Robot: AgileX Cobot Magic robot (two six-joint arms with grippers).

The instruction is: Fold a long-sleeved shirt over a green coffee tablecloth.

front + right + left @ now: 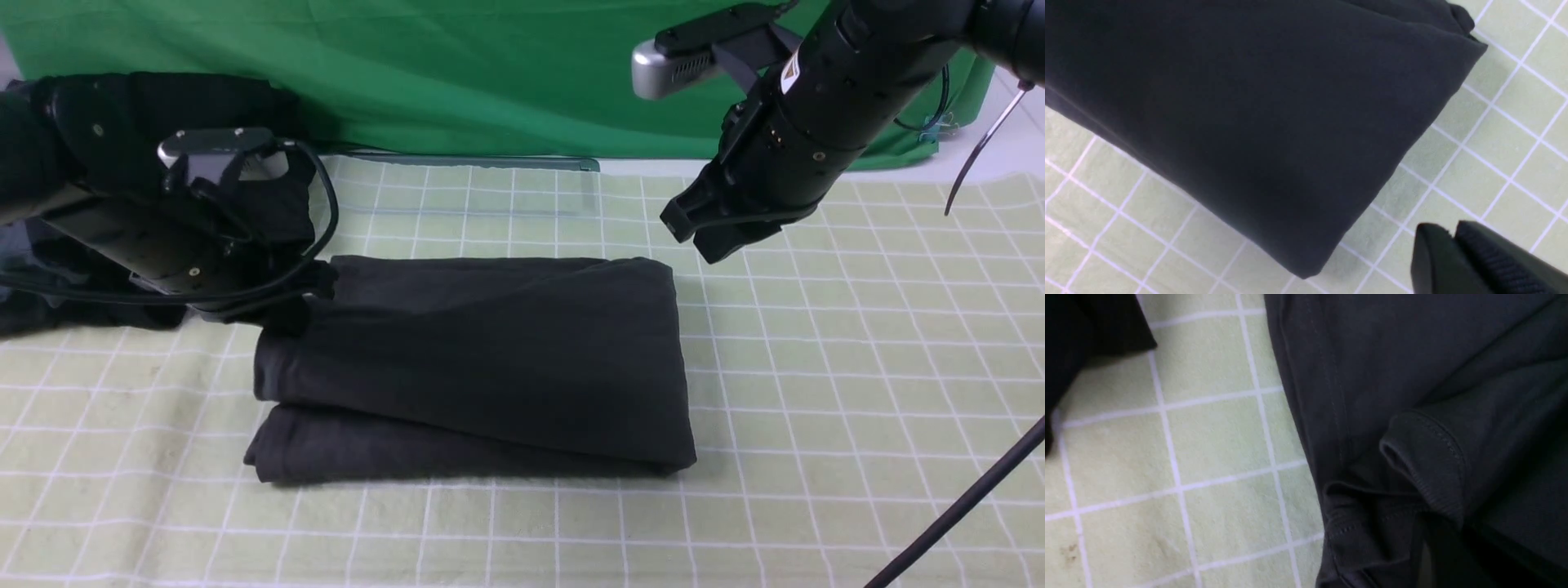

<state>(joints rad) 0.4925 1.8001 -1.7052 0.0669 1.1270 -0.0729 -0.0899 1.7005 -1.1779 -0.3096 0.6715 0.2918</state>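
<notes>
The long-sleeved shirt lies folded into a thick charcoal rectangle in the middle of the green coffee tablecloth. Its print is hidden. My left gripper sits low at the shirt's far left corner, shut on bunched fabric there. The left wrist view shows a ribbed cuff and stitched hems of the shirt right at the dark jaws. My right gripper hangs in the air above the shirt's far right corner. In the right wrist view its fingertips are together and hold nothing, beside the shirt's folded edge.
A blacker bundle of garments lies at the far left behind my left arm. A plain bright green sheet hangs along the back. A black cable crosses the near right corner.
</notes>
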